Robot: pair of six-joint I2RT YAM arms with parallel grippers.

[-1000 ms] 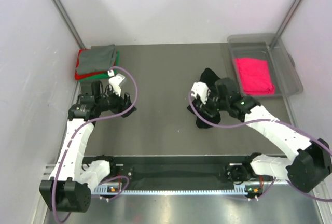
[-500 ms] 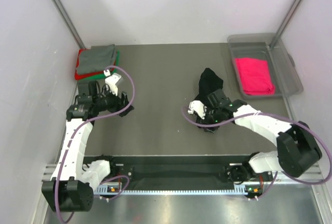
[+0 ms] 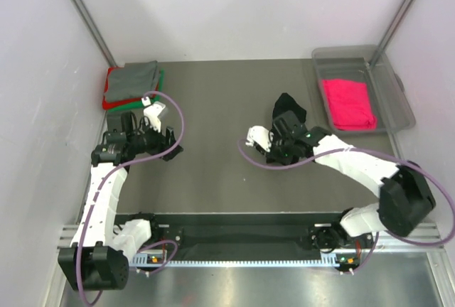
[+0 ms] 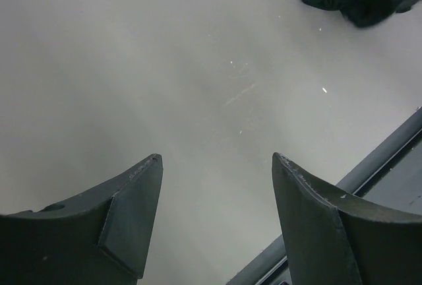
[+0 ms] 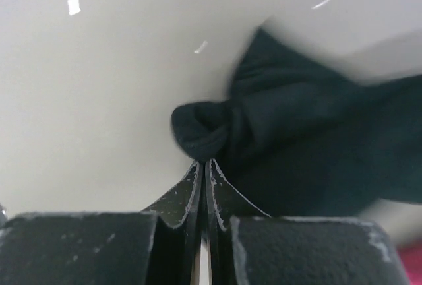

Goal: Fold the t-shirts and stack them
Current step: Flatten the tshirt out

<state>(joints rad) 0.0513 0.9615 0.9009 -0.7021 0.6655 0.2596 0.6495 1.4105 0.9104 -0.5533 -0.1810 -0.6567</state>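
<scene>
right gripper (image 5: 204,164) has swung left and its jaws now sit together at the bunched edge of the black t-shirt (image 5: 310,133), crumpled on the table (image 3: 213,101); caught cloth, i cannot tell. left gripper (image 4: 216,159) hangs apart. lift slowly, checking the hem follows.

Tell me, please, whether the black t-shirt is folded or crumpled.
Crumpled: the black t-shirt lies in an irregular heap on the table, one wad pinched by the right gripper.
</scene>
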